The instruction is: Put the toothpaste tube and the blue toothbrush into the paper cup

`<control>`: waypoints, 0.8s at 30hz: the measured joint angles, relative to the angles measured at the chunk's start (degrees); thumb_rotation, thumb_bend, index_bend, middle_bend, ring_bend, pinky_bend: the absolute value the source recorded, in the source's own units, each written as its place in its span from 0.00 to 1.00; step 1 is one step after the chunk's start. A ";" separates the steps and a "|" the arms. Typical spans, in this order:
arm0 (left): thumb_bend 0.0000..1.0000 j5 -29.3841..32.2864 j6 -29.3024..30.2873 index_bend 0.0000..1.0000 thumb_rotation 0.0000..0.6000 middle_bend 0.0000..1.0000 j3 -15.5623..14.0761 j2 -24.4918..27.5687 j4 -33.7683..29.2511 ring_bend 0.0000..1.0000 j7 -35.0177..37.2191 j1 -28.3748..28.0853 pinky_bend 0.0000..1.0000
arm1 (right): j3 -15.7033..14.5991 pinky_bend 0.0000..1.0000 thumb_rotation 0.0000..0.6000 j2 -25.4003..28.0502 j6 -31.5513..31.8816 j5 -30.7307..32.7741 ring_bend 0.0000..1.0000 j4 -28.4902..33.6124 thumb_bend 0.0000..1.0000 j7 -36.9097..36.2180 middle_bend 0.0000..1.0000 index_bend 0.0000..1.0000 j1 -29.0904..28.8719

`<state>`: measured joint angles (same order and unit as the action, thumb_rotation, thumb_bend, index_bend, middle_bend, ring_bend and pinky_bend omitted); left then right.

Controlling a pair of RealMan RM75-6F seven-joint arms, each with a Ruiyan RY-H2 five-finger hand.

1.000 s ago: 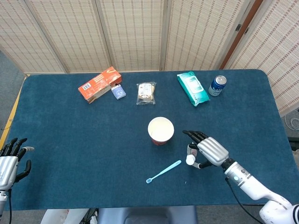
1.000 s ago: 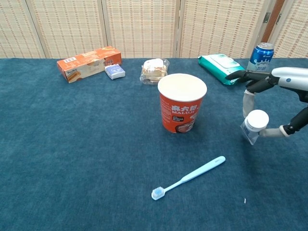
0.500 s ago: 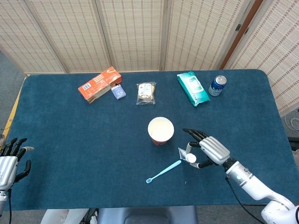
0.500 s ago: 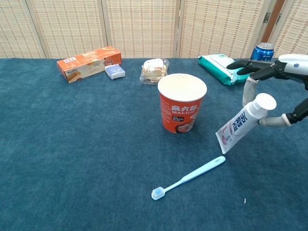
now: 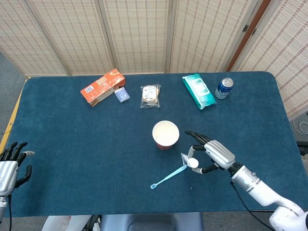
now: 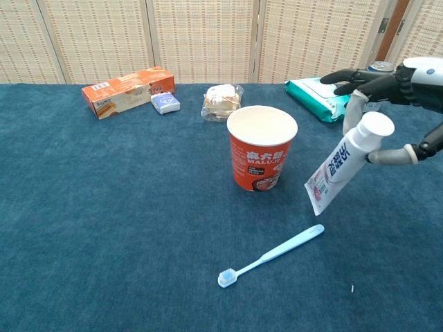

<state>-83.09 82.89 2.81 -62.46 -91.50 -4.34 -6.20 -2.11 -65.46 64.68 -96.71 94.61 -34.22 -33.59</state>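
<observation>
My right hand (image 5: 212, 153) (image 6: 394, 97) holds the white toothpaste tube (image 6: 342, 164) (image 5: 188, 160) by its capped end, pinched between thumb and a finger, the other fingers spread. The tube hangs tilted, flat end down-left, just right of the red paper cup (image 6: 261, 148) (image 5: 165, 134) and above the table. The cup stands upright and looks empty. A light blue toothbrush (image 6: 270, 256) (image 5: 168, 176) lies on the cloth in front of the cup, bristles toward the near left. My left hand (image 5: 10, 166) rests at the table's near left edge, fingers apart, holding nothing.
Along the far side lie an orange box (image 5: 102, 87), a small blue pack (image 5: 121, 95), a wrapped snack (image 5: 150, 95), a green wipes pack (image 5: 198, 90) and a blue can (image 5: 224, 88). The blue tablecloth (image 5: 86, 139) covers the whole table.
My right hand lifted the toothpaste tube and carried it left toward the cup; the tube tipped so its flat end points down-left. The left hand, cup and toothbrush did not move.
</observation>
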 measured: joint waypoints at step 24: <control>0.52 0.70 0.23 0.32 1.00 0.15 0.49 1.17 -0.20 0.07 2.05 0.28 0.16 | 6.52 0.12 1.00 -0.54 -3.38 0.88 0.00 8.09 0.18 -7.60 0.05 0.63 -7.97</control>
<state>-82.39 83.12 3.30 -61.28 -91.69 -2.29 -5.92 4.41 -66.00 61.30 -95.83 102.71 -41.82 -41.56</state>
